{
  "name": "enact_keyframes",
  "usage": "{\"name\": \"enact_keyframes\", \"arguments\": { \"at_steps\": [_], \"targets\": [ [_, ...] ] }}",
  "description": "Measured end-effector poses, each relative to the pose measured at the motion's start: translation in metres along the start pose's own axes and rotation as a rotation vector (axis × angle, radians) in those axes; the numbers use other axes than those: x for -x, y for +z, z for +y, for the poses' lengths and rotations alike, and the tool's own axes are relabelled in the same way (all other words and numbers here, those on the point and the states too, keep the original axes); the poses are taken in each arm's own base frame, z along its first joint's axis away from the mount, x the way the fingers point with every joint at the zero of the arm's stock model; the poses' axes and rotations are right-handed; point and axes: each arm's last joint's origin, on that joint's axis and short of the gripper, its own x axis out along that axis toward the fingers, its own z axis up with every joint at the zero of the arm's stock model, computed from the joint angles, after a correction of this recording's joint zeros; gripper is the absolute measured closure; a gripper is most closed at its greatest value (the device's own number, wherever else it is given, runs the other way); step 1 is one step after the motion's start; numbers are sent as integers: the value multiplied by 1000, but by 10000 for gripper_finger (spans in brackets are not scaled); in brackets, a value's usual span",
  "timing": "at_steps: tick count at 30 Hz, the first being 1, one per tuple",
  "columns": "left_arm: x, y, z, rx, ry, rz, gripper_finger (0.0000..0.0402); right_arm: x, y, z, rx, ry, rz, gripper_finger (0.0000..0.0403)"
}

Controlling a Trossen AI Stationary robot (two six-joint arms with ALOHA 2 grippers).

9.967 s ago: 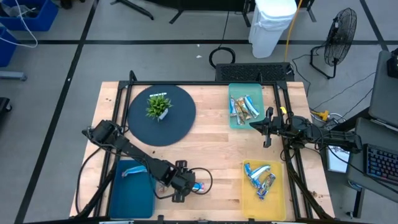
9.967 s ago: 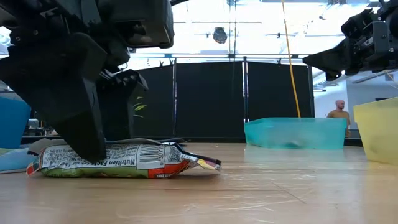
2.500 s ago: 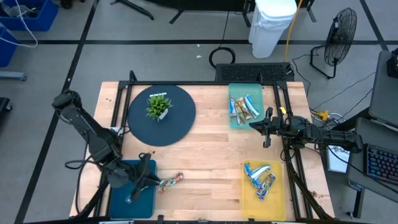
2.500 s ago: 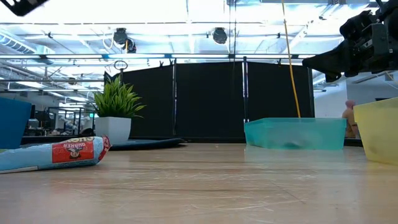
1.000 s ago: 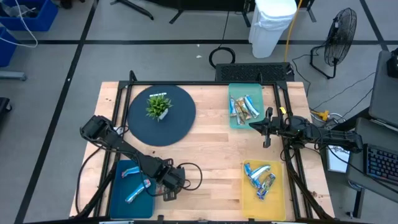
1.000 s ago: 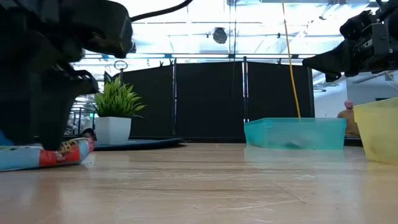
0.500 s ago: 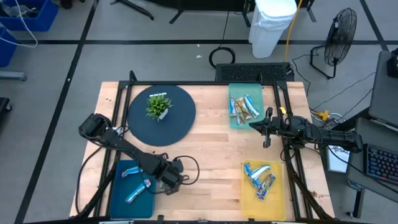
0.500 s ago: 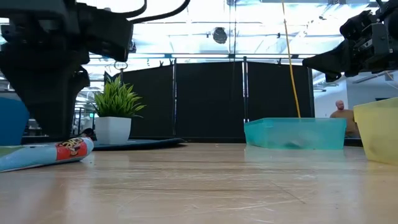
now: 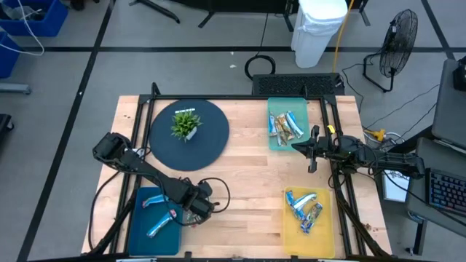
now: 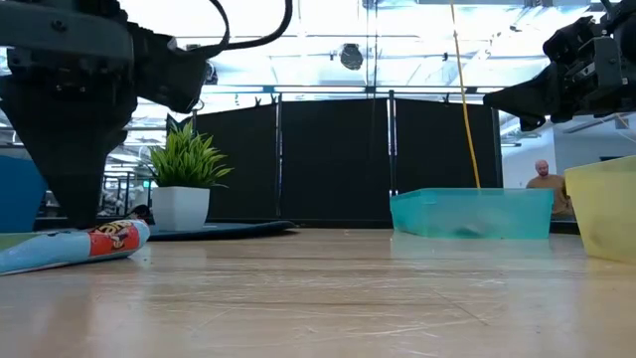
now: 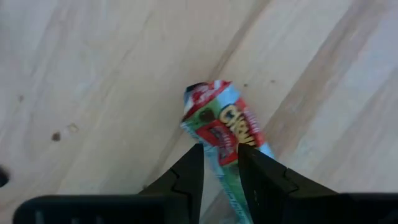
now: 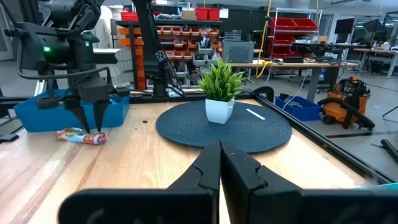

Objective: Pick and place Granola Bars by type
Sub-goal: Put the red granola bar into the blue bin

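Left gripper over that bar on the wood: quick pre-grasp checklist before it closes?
1. Bar between the fingers: not yet. The granola bar lies below the left gripper.
2. Gripper open: only partly, fingers stand a little apart above the wrapper.
3. Bar flat on the table, apart from other things: ok.
4. Drop spot: ok. The blue tray sits right beside it, holding two bars.
5. Right gripper out of the way: ok, parked between the teal tray and yellow tray, shut.
6. Fingertip depth on the bar: not yet, still above it.

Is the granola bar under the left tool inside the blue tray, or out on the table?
Out on the table: the granola bar lies on bare wood below the left tool fingers, beside the blue tray.
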Motion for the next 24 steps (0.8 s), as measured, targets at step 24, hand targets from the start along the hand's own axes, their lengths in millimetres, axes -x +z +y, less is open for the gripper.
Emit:
{"name": "enact_keyframes", "arguments": {
  "at_steps": [24],
  "targets": [
    [-9, 1, -5, -114, -22, -2, 235, 0, 0, 0, 0, 0, 0, 399]
  ]
}}
